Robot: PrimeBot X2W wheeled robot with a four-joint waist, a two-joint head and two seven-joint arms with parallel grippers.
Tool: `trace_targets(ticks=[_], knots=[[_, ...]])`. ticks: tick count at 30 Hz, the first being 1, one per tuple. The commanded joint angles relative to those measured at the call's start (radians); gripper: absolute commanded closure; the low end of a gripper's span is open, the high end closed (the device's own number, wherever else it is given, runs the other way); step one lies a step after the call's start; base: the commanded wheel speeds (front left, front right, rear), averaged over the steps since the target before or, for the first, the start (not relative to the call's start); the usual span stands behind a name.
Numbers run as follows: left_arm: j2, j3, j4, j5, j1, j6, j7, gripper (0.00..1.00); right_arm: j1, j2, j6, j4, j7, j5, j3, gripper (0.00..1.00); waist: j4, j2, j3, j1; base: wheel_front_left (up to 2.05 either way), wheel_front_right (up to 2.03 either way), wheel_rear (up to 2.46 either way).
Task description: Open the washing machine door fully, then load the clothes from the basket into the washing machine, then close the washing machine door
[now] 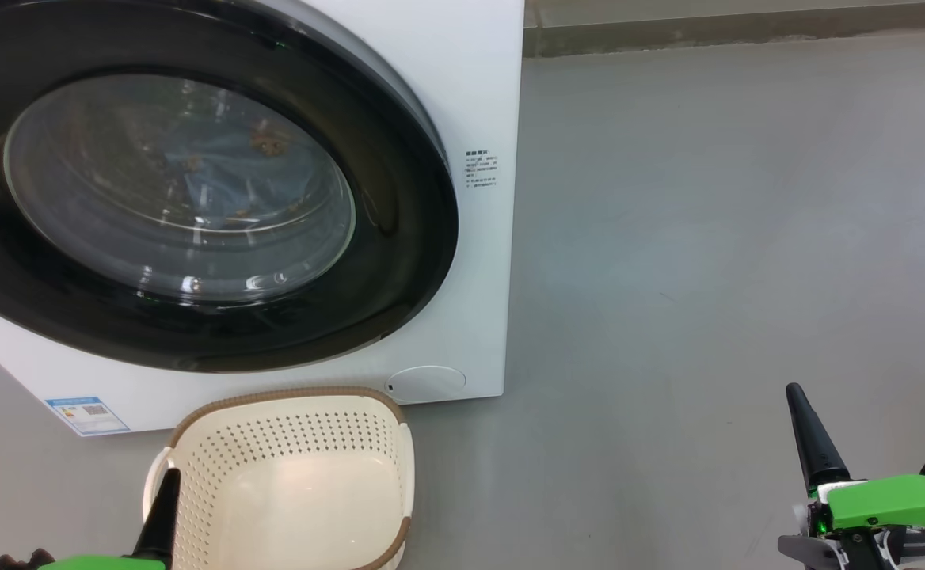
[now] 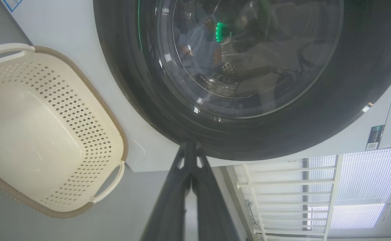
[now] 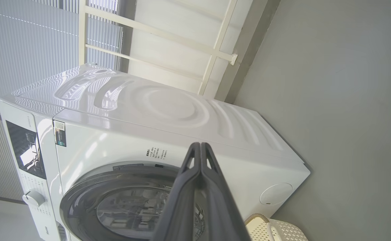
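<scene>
Cropped at top and left of the head view: one washing machine (image 1: 478, 95), its one washing machine door (image 1: 399, 237) shut flush. Dim behind reflections in the glass: light-blue clothes (image 1: 217, 170), count unclear. One basket (image 1: 288, 443) on the floor (image 1: 708, 237) just before the machine, near edge cut off. Two in all, left pincer (image 1: 169, 479) and right pincer (image 1: 799, 408), both clenched, grasping nothing.

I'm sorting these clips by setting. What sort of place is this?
Probably a laundry corner, at home or in a test room: a white front-loading washer stands on a bare grey floor, a plastic basket before it, blinds beyond.
</scene>
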Motion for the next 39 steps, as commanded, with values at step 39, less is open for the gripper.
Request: trace_targets(ticks=[39], knots=[[0.004,0.041,-0.024,-0.271,-0.086,0.001,0.084,1.0,-0.003,0.011,-0.001,-0.086,0.079,0.268,-0.043,1.0,0.027,0.0,-0.022,-0.0001,0.0,0.0,0.0]])
